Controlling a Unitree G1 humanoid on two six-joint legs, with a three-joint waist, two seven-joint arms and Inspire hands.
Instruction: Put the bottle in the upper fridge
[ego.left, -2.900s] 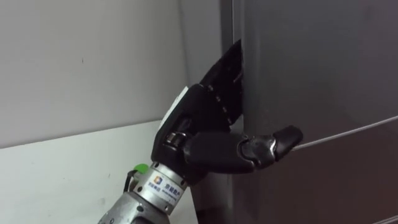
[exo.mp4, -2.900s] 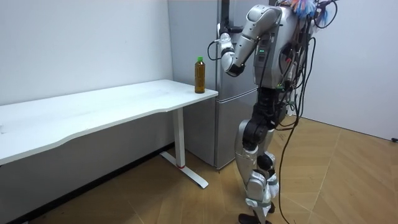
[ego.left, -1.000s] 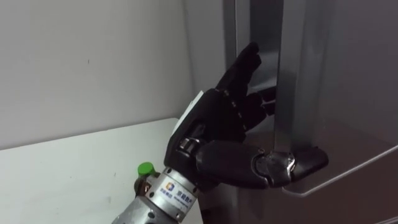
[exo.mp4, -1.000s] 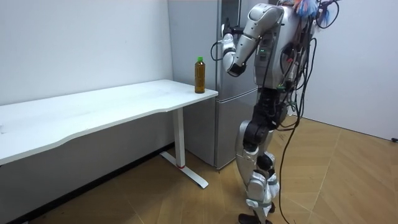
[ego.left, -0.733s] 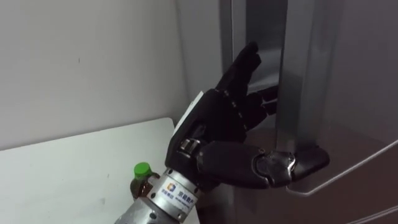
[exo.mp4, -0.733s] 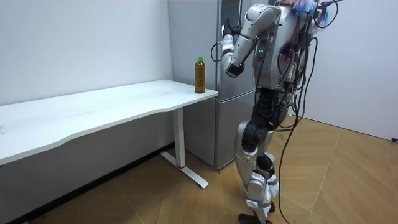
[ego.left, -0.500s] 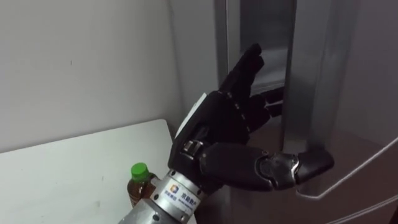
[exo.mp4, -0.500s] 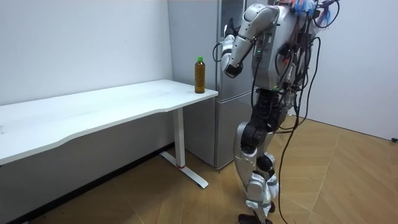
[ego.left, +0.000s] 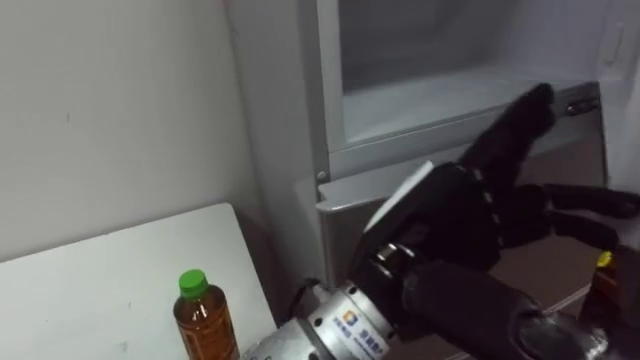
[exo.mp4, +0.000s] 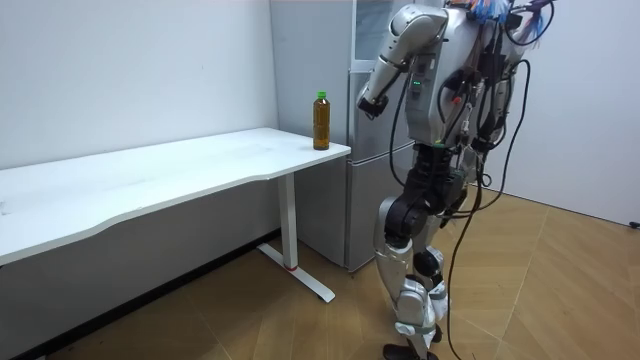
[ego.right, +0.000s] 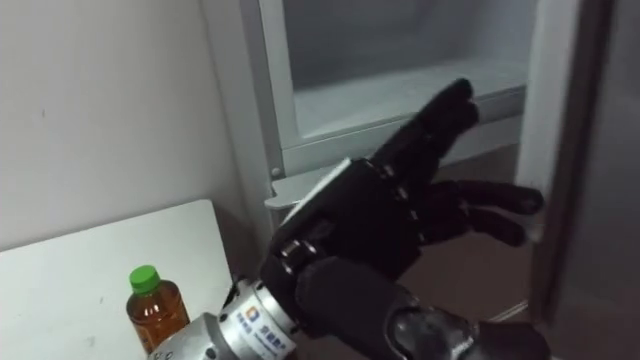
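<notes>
A bottle (ego.left: 205, 318) of amber drink with a green cap stands upright on the corner of the white table (ego.left: 90, 290) nearest the fridge; it also shows as the bottle (exo.mp4: 321, 120) in the room view. The grey fridge (exo.mp4: 366, 200) has its upper compartment (ego.left: 450, 90) open, with a pale shelf inside. My left hand (ego.left: 470, 225) is open in front of that opening, its straight fingers (ego.right: 500, 200) reaching towards the inner edge of the swung-out door (ego.right: 570, 150). It holds nothing and is well to the right of the bottle.
The long white table (exo.mp4: 150, 175) runs along the white wall, its end beside the fridge. I stand upright on the wooden floor (exo.mp4: 540, 290) facing the fridge, left arm raised. The lower fridge door (ego.left: 350, 215) is closed.
The upper fridge door has swung wide open, showing the shelf inside. My left hand has moved right with it, away from the bottle. The head view has shifted.
</notes>
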